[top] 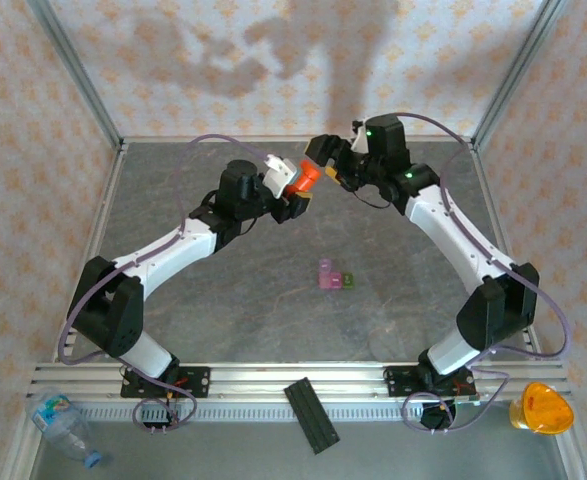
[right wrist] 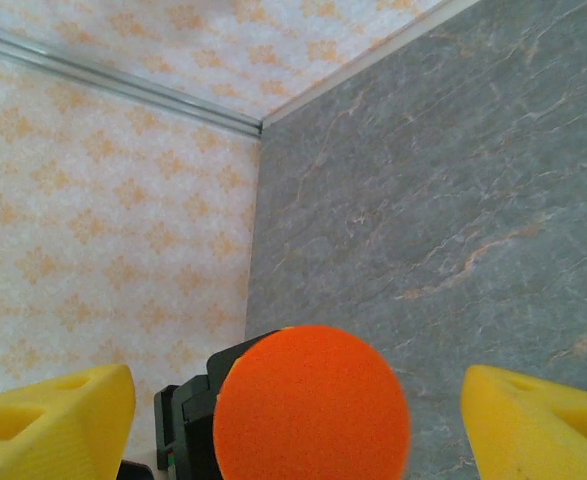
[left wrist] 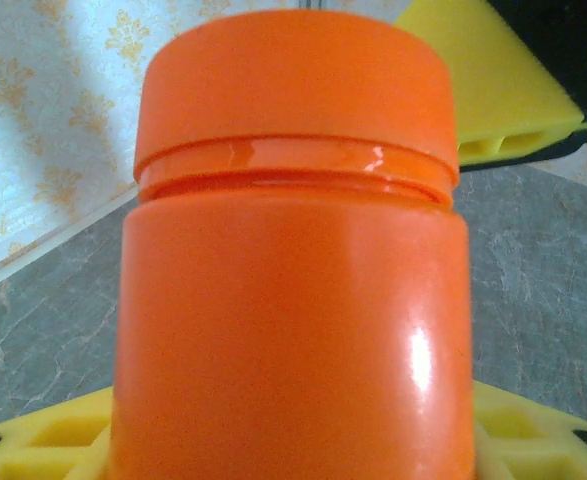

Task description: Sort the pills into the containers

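An orange bottle (top: 306,178) with its cap (left wrist: 293,90) on is held above the back of the table, and my left gripper (top: 293,195) is shut on its body (left wrist: 293,340). My right gripper (top: 328,160) stands open at the cap end. In the right wrist view its yellow fingers (right wrist: 53,420) sit apart on either side of the round cap (right wrist: 311,405) without touching it. The containers, a pink-purple box (top: 327,275) joined to a smaller green one (top: 348,280), lie on the table's middle, nearer than both grippers. The pills are hidden.
A clear plastic bottle (top: 68,425) lies off the table at the near left. A black bar (top: 311,415) rests on the front rail, and an orange-yellow object (top: 541,408) sits at the near right. Patterned walls (top: 33,150) close in the back and both sides.
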